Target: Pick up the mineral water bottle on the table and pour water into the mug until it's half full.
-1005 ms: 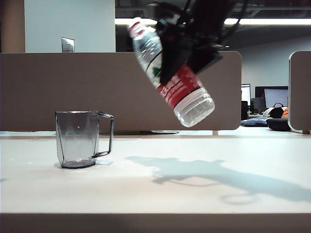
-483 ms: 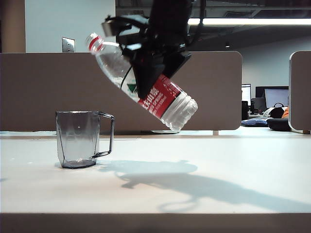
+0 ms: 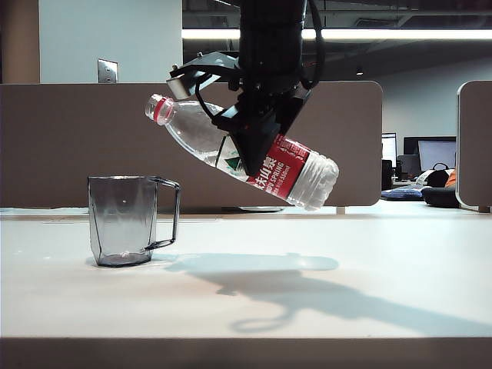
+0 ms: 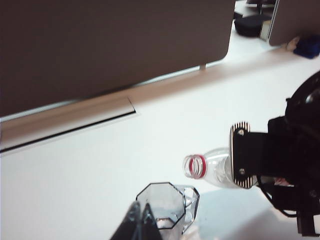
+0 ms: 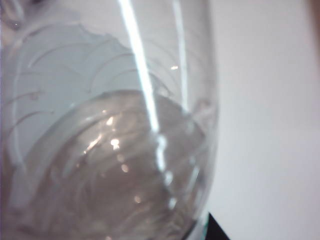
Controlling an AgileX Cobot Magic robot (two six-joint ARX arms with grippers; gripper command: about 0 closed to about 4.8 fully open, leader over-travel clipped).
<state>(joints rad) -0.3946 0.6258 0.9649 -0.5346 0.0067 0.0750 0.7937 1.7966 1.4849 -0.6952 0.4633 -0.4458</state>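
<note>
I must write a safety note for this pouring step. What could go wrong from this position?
1. The mineral water bottle, clamped in the right pincer, is tilted with its open mouth above and to the right of the mug, not over it; more tilt here may spill water on the table.
2. The mug is small and light-looking, so a fast stream could splash out or overfill it.
3. The left pincer sits high up, clear of the mug, but might nudge it if lowered.

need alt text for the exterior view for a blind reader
The right end effector holds the mineral water bottle tilted in the air, uncapped mouth up-left, above and right of the grey mug. The mug stands upright on the white table, with no water pouring. The left end effector is not in this view.
</note>
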